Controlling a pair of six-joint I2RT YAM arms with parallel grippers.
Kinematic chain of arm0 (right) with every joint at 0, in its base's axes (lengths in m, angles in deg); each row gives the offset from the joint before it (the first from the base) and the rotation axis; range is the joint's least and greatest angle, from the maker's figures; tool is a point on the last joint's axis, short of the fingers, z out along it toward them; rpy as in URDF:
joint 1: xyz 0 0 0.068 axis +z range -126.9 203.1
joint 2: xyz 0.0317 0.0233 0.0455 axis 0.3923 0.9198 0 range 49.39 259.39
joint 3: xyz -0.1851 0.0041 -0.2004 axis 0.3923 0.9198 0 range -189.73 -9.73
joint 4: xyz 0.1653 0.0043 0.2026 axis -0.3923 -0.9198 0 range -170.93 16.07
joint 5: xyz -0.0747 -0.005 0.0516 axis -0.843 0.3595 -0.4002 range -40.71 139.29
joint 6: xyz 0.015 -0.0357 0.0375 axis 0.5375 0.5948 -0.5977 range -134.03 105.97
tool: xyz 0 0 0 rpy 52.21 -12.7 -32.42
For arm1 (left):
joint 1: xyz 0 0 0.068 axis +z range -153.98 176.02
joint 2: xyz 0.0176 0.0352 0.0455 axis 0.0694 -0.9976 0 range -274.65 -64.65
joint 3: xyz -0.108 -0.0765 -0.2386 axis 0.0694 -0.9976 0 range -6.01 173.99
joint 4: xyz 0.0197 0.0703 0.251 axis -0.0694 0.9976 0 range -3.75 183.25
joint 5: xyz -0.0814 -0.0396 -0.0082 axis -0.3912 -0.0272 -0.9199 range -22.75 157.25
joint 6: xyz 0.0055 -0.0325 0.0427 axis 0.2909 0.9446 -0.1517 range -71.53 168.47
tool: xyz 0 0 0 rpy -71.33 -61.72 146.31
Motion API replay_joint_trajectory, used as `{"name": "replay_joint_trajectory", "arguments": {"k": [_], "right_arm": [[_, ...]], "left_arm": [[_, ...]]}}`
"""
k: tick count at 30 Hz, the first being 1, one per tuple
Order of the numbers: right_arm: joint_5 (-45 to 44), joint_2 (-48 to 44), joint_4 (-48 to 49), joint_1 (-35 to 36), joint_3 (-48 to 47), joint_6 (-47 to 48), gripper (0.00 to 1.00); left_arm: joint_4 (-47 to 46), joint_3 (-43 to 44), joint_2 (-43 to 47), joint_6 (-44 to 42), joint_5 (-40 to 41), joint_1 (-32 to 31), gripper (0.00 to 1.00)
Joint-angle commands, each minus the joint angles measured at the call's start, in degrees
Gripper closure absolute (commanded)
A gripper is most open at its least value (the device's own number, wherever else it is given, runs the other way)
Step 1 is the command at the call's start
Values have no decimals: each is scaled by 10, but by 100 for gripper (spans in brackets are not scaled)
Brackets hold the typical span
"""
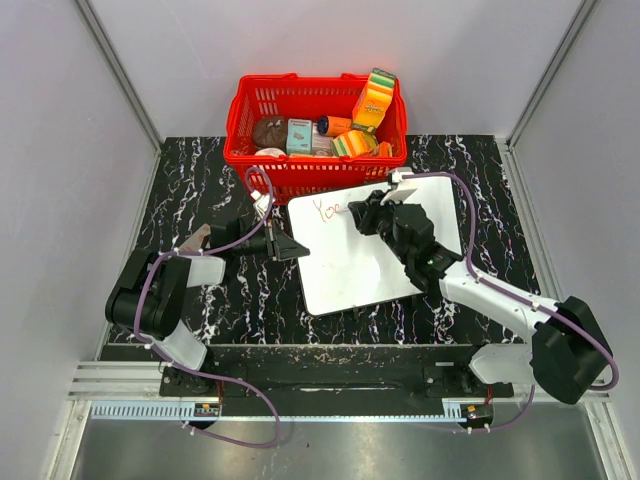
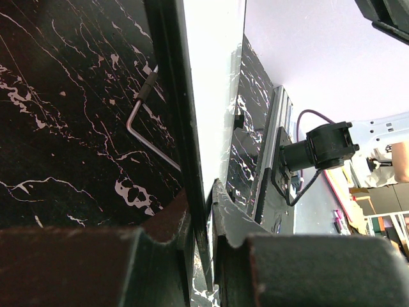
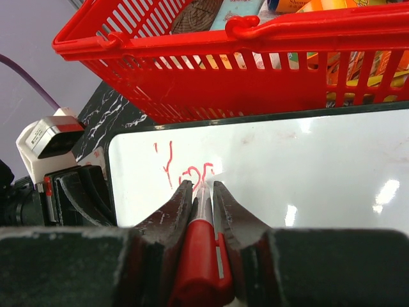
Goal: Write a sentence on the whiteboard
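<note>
At the middle of the black marbled table [image 1: 200, 195], the whiteboard [image 1: 365, 268] sits slightly askew, its far edge just beside the red basket [image 1: 300, 178]. The left gripper [image 1: 289, 246] has its jaws clamped on the board's left edge, probably to steady it against the drag of the pen. The right gripper [image 3: 203, 192] is closed tight on a red marker [image 3: 199, 259], tip down near the board's upper left corner. There the sentence [image 3: 184, 170] has only its first red letters (something like "You", the last one unclear), so most of the writing looks undone. The basket, packed with groceries, rises close behind the first line and could crowd the wrist as it travels right. A bent metal rod [image 2: 143, 128] shows against the table beside the clamped edge.
</note>
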Motion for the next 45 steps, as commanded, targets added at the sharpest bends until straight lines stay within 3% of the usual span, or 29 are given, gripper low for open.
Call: {"name": "replay_joint_trajectory", "arguments": {"k": [1,17,31,45], "right_arm": [[2,-19,-4,-4,17,-8,100],[-40,-16,-13,-13,-8,0,100],[-18,15,-16,-23,-49,-1,100],[-6,-22,-34,-24,1,-10,100]], "left_arm": [[-18,12,-9,-55,1,-12,100],[-18,11,-7,-55,1,-12,100],[-18,11,-8,-55,0,-12,100],[-19,11,-7,-55,0,-12,100]]}}
